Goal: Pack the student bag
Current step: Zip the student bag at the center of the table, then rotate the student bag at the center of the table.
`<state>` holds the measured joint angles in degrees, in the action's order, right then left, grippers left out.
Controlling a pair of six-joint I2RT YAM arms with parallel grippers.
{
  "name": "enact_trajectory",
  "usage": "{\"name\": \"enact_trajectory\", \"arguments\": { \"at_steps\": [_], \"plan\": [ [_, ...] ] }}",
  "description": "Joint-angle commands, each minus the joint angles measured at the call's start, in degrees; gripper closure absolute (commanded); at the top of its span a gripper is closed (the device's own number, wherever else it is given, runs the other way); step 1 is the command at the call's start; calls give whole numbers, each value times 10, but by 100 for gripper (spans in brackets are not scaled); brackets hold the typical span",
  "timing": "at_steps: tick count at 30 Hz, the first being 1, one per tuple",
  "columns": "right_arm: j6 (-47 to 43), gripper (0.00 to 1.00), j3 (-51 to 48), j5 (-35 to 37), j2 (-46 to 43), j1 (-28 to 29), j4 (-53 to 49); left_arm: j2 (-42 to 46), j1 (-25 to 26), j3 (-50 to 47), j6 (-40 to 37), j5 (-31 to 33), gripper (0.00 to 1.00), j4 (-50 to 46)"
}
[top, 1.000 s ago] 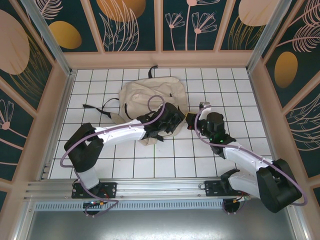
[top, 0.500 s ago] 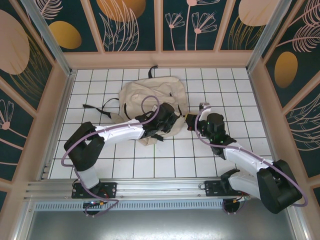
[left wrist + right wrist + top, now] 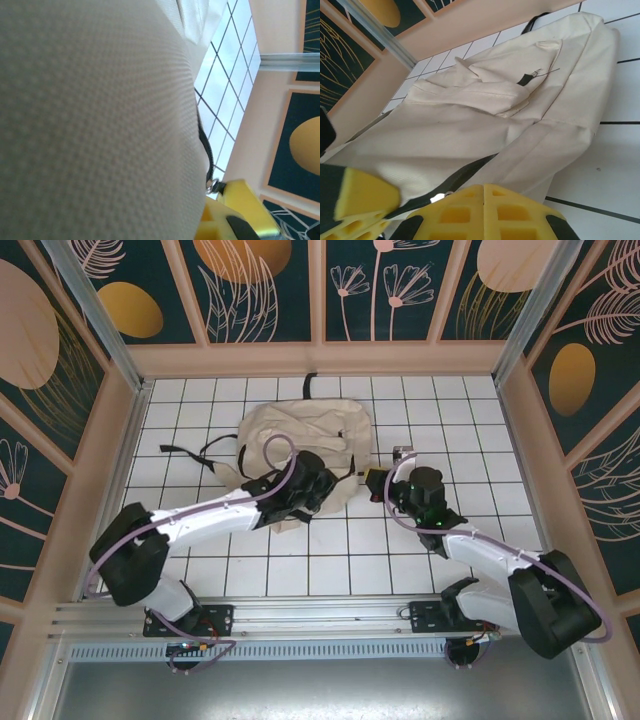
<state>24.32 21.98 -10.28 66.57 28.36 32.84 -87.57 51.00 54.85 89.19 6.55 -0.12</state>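
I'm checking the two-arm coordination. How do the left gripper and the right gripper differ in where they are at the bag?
Position: the left gripper is over the near-right part of the student bag, while the right gripper sits just off the bag's right edge, above the tiled table.
View: the left gripper's camera is pressed close to cream fabric; the right gripper's camera sees the bag from farther back.
Both are shut.

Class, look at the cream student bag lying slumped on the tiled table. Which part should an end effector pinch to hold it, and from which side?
Pinch the near right edge of the student bag by the black zipper line, coming in low from the right. The broad panels lie flat and limp, but there the fabric folds into a raised lip, probably thin enough to pinch.
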Motion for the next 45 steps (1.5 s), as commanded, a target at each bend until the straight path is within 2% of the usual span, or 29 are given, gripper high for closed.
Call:
{"name": "enact_trajectory", "arguments": {
  "at_steps": [1, 8, 21, 26, 30, 31, 34, 36, 39, 45],
  "plan": [
    [2, 100, 19, 64, 28, -14, 29, 60, -23, -50, -42, 67, 100, -70],
    [-13, 100, 40, 108, 80, -19, 26, 170, -33, -145, -49, 93, 100, -56],
    [-18, 100, 87, 124, 210, -113, 41, 260, -37, -198, -68, 121, 100, -81],
    [-20, 100, 113, 118, 247, -121, 37, 268, -37, -208, -73, 120, 100, -79],
    [-14, 100, 119, 95, 257, -120, 38, 260, -37, -204, -104, 97, 100, -37],
    [-12, 100, 119, 91, 257, -120, 36, 252, -38, -200, -113, 88, 94, -31],
    [-6, 100, 116, 76, 245, -118, 32, 228, -37, -179, -136, 77, 92, -33],
    [-2, 86, 112, 67, 236, -113, 24, 218, -38, -174, -145, 68, 92, -26],
    [6, 73, 103, 54, 228, -98, 9, 205, -38, -172, -161, 39, 93, 14],
    [26, 68, 73, 38, 226, -48, 8, 175, -37, -153, -176, 12, 92, 19]
  ]
}}
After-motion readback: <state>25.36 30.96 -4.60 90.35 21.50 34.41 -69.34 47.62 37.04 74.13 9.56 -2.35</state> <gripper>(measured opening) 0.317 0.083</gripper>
